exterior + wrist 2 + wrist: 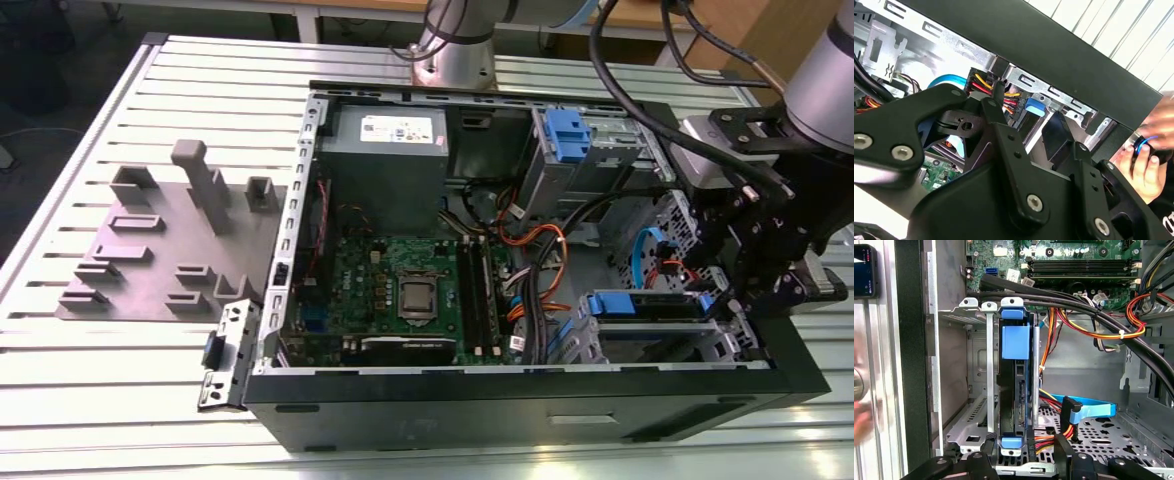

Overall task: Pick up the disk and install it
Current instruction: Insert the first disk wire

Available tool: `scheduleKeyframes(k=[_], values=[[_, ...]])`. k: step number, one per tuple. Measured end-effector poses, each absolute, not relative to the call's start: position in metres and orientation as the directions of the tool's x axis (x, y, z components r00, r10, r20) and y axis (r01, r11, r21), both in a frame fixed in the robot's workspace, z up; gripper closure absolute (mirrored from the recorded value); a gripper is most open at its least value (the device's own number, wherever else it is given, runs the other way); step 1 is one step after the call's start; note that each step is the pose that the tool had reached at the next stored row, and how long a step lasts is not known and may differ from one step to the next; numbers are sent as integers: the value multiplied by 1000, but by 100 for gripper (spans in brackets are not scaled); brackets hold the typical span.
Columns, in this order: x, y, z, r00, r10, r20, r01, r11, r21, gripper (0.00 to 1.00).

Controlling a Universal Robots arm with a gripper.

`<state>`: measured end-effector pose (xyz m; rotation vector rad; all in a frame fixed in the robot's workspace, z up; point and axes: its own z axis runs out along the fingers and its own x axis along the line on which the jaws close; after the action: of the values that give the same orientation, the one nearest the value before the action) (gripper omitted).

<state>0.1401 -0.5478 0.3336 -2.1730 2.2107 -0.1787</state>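
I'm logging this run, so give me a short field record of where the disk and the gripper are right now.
disk: blue-framed disk standing on edge in the metal drive cage
gripper: the gripper sits over the computer case at the exterior view's right, close to the cage
grip: cannot tell
cables: blue flat cable and orange-yellow wires beside the cage
hand: a hand outside the case

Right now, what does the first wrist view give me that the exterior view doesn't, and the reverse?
First wrist view: the disk edge-on in its drive cage slot, blue carrier tab up, with a blue SATA cable beside it. Exterior view: the whole open computer case, its power supply, and the grey fixture block at the exterior view's left. Both: the motherboard and the orange-yellow power wires.
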Motion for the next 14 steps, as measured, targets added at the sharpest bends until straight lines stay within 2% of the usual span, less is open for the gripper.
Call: scheduleKeyframes(k=[7, 11, 12, 13, 14], values=[[140, -547, 338, -21, -999, 30, -994, 18, -107, 43], [140, -547, 339, -22, -999, 28, -994, 19, -105, 43], [140, -547, 339, -21, -999, 28, -994, 19, -103, 44], [140, -547, 339, -21, -999, 28, -995, 18, -100, 51], [141, -547, 339, -21, -999, 28, -995, 18, -97, 51]])
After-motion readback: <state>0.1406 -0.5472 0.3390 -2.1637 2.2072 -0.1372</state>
